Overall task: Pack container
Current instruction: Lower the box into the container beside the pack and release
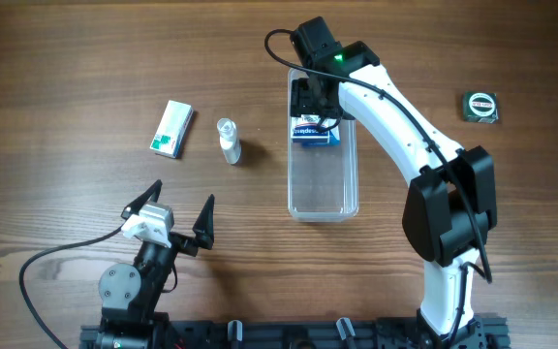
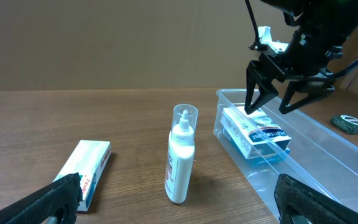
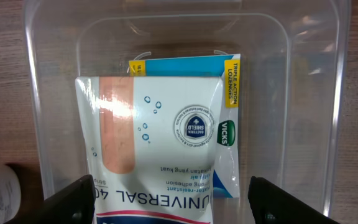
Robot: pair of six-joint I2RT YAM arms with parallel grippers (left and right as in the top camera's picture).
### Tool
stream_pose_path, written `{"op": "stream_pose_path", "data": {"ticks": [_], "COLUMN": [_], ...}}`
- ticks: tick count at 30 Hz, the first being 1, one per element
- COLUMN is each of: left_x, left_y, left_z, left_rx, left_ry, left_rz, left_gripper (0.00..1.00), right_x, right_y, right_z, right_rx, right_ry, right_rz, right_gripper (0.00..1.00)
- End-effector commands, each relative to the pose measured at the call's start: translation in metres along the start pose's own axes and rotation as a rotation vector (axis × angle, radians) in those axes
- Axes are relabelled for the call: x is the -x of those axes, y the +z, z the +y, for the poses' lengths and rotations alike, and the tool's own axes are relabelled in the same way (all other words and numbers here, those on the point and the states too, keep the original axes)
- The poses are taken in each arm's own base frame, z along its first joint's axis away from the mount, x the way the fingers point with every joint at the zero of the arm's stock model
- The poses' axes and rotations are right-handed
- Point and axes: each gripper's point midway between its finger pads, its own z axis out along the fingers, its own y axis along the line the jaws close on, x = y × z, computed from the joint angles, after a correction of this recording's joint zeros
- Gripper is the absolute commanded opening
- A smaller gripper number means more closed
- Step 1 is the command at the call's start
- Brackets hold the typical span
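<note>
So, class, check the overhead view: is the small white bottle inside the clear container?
No, the bottle stands on the table left of the container, apart from it.

overhead looks down, left wrist low and level, right wrist close above shared container point(image 1: 323, 184).

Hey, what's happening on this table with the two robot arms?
The robot is packing a clear container. The right gripper hangs open just above a plaster box, which lies on a blue lozenge pack at the container's far end. The left gripper sits open near its base, holding nothing. A small white bottle and a green and white box wait on the table.
</note>
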Motion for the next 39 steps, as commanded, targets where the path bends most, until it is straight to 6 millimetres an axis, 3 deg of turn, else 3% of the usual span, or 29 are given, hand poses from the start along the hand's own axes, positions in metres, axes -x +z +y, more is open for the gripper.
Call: {"op": "stream_pose_path", "data": {"ticks": [1, 4, 9, 13, 20, 22, 27, 33, 39], "left_x": [-0.002, -0.002, -0.002, -0.002, -0.002, -0.002, -0.002, -0.002, -0.002], "left_y": [0.000, 0.000, 0.000, 0.000, 0.000, 0.000, 0.000, 0.000, 0.000], "left_z": [0.000, 0.000, 0.000, 0.000, 0.000, 0.000, 0.000, 0.000, 0.000], "left_rx": [-0.005, -0.005, -0.006, -0.005, -0.005, -0.005, -0.006, -0.005, -0.006], "left_ry": [0.014, 0.014, 0.014, 0.014, 0.014, 0.014, 0.014, 0.014, 0.014], "left_rz": [0.003, 0.003, 0.003, 0.003, 0.003, 0.003, 0.003, 0.003, 0.003], "left_gripper": [1.00, 1.00, 1.00, 1.00, 1.00, 1.00, 1.00, 1.00, 1.00], "right_x": [0.002, 0.005, 0.008, -0.013, -0.059, -0.073, -0.095, -0.098, -0.082], "right_y": [0.005, -0.006, -0.049, -0.074, -0.069, -0.057, -0.028, -0.009, -0.004], "right_z": [-0.002, -0.002, -0.002, -0.004, 0.000, -0.004, -0.005, -0.002, 0.007], "right_rx": [-0.026, -0.019, 0.030, 0.071, 0.128, 0.104, 0.095, 0.112, 0.149], "right_ry": [-0.020, -0.057, -0.057, -0.064, -0.049, -0.003, 0.000, -0.001, 0.006], "right_rz": [-0.006, -0.023, -0.072, -0.005, 0.198, 0.242, 0.283, 0.264, 0.195], "right_gripper": [0.80, 0.81, 0.75, 0.28, 0.09, 0.04, 0.04, 0.04, 0.04]}}
